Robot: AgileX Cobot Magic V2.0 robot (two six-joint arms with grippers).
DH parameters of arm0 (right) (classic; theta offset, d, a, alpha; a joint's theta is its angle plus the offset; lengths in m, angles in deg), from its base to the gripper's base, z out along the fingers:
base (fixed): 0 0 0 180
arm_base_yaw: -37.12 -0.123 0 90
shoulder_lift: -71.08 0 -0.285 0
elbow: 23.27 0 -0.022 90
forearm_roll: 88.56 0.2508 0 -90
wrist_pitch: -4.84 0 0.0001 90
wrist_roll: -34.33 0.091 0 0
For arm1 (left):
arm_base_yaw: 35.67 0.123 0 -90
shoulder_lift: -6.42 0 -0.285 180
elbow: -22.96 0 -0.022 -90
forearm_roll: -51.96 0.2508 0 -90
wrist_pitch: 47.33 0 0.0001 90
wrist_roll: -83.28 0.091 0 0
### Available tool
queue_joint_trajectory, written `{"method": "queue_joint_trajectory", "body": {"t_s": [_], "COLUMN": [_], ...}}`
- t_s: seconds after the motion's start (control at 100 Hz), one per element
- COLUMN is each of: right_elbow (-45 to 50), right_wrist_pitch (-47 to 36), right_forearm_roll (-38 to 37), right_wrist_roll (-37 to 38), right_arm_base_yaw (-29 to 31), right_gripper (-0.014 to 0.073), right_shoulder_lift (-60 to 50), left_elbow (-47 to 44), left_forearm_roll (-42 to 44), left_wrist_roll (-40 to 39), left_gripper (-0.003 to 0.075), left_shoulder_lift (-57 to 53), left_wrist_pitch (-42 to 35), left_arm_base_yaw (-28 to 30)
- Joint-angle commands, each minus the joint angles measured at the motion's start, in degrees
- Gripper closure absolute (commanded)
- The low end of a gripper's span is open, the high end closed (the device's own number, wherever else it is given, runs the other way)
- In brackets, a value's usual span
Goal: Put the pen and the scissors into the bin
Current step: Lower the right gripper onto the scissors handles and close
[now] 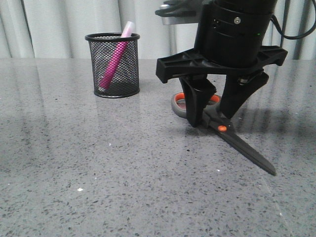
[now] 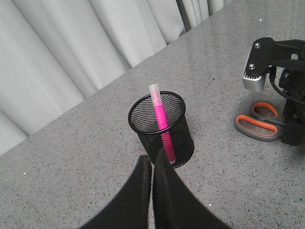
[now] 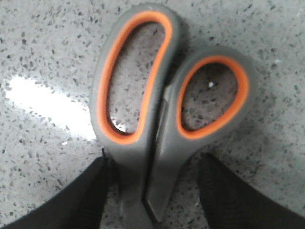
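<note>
The scissors [image 1: 244,148] lie flat on the grey table, blades pointing to the front right, orange-lined loops [image 3: 143,81] toward the back. My right gripper [image 1: 211,118] is down over them, open, one finger on each side of the handle neck [image 3: 152,191], just behind the orange pivot. The pink pen [image 1: 114,61] stands slanted inside the black mesh bin [image 1: 129,74] at the back left, its whitish cap above the rim. In the left wrist view my left gripper [image 2: 152,164] is shut and empty, above the table just short of the bin [image 2: 181,143]. The pen [image 2: 158,112] and scissor loops [image 2: 259,125] show there too.
The speckled grey tabletop [image 1: 98,173] runs back to pale curtains [image 1: 54,24] behind the bin. The right arm's black wrist body [image 1: 232,34] hangs over the scissors' handles.
</note>
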Motion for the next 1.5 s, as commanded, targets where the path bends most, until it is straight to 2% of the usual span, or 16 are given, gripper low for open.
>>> {"method": "queue_joint_trajectory", "body": {"t_s": [0.0,0.65,1.0,1.23,1.49], "right_elbow": [-1.8,-1.8,-1.8,-1.8,-1.8], "right_wrist_pitch": [-1.3,1.3,2.4,2.4,-2.3], "right_forearm_roll": [0.0,0.1,0.1,0.1,0.1], "right_wrist_roll": [0.0,-0.1,-0.1,-1.6,-1.8], "right_arm_base_yaw": [0.3,0.1,0.1,0.1,0.1], "right_gripper": [0.0214,0.0223,0.0441,0.0634,0.0651], "right_shoulder_lift": [-1.8,-1.3,0.3,0.2,-3.7], "left_elbow": [1.5,1.5,1.5,1.5,1.5], "left_forearm_roll": [-2.8,-2.8,-2.9,-2.9,-2.9], "left_wrist_roll": [-0.2,-0.2,-0.2,-0.2,-0.2], "left_gripper": [0.0742,0.0742,0.0742,0.0742,0.0742], "left_shoulder_lift": [-0.4,-0.4,-0.4,-0.4,-0.4], "left_wrist_pitch": [-2.7,-2.7,-2.7,-2.7,-2.7], "left_arm_base_yaw": [0.0,0.0,0.0,0.0,0.0]}}
